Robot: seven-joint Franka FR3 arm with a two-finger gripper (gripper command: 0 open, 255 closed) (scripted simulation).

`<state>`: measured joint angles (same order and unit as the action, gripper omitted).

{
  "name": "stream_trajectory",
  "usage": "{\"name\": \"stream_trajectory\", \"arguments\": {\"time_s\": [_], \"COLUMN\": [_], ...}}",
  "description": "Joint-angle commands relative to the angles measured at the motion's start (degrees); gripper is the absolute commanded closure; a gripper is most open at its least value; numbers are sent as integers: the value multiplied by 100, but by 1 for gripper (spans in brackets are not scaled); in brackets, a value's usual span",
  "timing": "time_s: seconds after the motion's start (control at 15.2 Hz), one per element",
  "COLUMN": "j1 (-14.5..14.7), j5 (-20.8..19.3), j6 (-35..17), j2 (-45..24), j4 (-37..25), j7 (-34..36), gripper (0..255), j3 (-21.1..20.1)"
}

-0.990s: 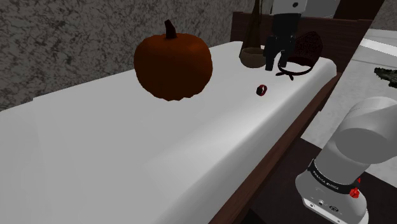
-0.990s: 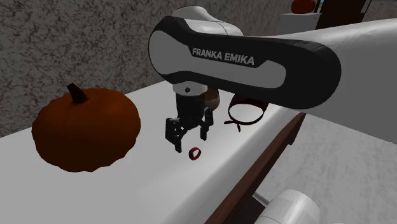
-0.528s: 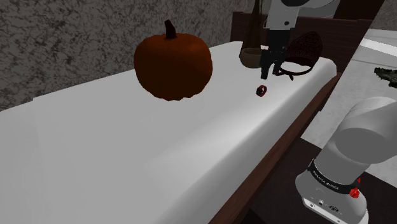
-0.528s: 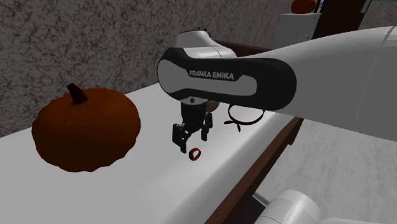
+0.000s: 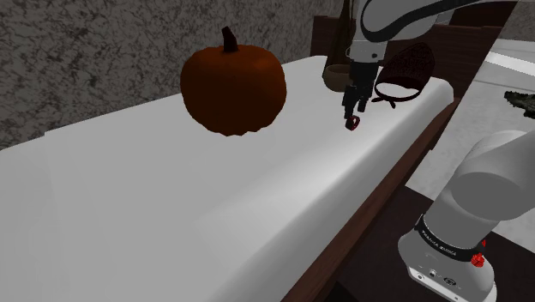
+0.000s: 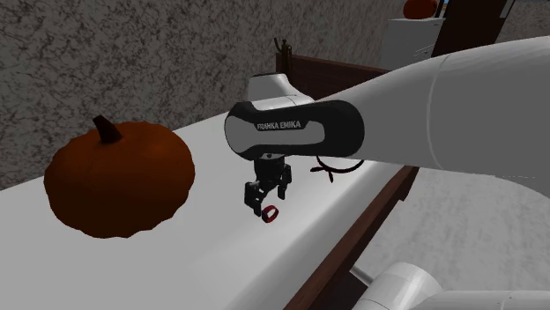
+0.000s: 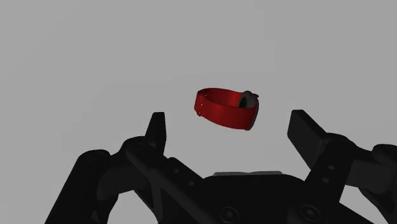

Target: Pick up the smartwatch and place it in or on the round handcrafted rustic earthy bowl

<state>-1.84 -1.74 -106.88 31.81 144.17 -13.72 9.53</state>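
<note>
The smartwatch [image 7: 226, 109] is a small red band with a dark face, lying on the white bed [image 5: 171, 197]. It also shows under the hand as a red ring [image 5: 351, 123] [image 6: 270, 213]. My black gripper [image 7: 232, 130] hangs just above it, open, with the watch ahead of the gap between the two fingers and untouched. In the shoulder view the gripper [image 5: 352, 116] sits right over the watch. The brown round bowl [image 5: 337, 75] stands at the bed's far end, beyond the gripper.
A large dark orange pumpkin [image 5: 232, 83] stands on the bed at the shoulder view's left of the gripper. A dark red patterned cap [image 5: 410, 67] with a tied band sits beside the bowl. The bed's dark wooden edge [image 5: 377, 197] runs close to the watch.
The gripper has come down and moved toward the watch, from near the bowl and cap to just above the red band. The watch has not moved.
</note>
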Motion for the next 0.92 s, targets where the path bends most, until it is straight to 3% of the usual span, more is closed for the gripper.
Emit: {"name": "stream_trajectory", "arguments": {"time_s": [0.0,0.2,0.73,0.79,0.86], "j1": [1,3,3,3,3], "j5": [-4,-6,-6,-6,-6], "j6": [-169,-463,-462,-462,-462], "j2": [-35,-89,-88,-88,-88], "j4": [127,369,369,369,369], "j7": [-10,-12,-12,-12,-12], "gripper": [0,0,0,255,255], "j3": [9,19,19,19,19]}}
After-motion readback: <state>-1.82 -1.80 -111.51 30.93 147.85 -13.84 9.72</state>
